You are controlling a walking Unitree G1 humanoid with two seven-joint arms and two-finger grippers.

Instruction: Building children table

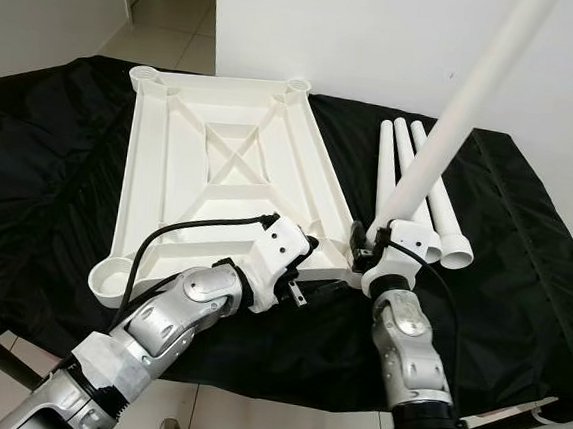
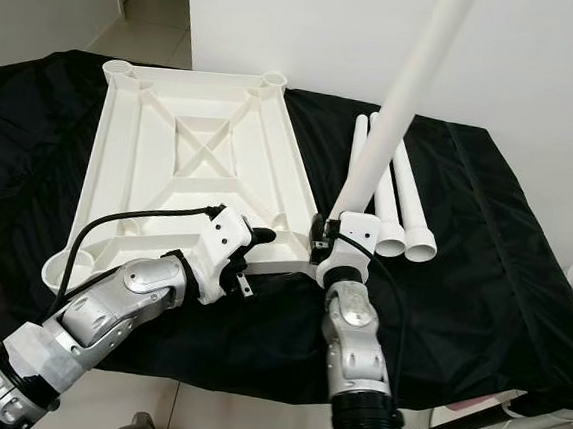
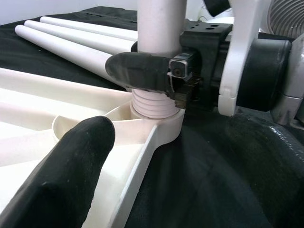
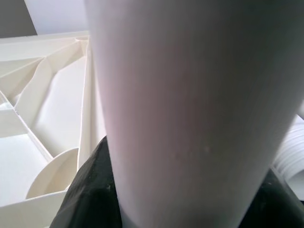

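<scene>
Here, in the head views, the upturned white plastic tabletop with ribbed underside (image 1: 220, 169) lies on the black cloth-covered table (image 1: 523, 265); the right gripper (image 1: 384, 245) pinches a long white plastic leg tube (image 1: 455, 119) standing in the near right corner socket (image 3: 142, 124), three spare white leg tubes (image 1: 410, 175) beside. In the left wrist view, the left gripper (image 2: 254, 240) rests at the rim, apparently steadying it, finger spacing unclear. In the right wrist view, the tube sits clamped between fingers (image 4: 88, 190).

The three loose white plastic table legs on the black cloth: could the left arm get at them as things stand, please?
Probably not readily: the left gripper sits at the tabletop's corner, and the right gripper with its upright leg stands between it and the loose legs.
</scene>
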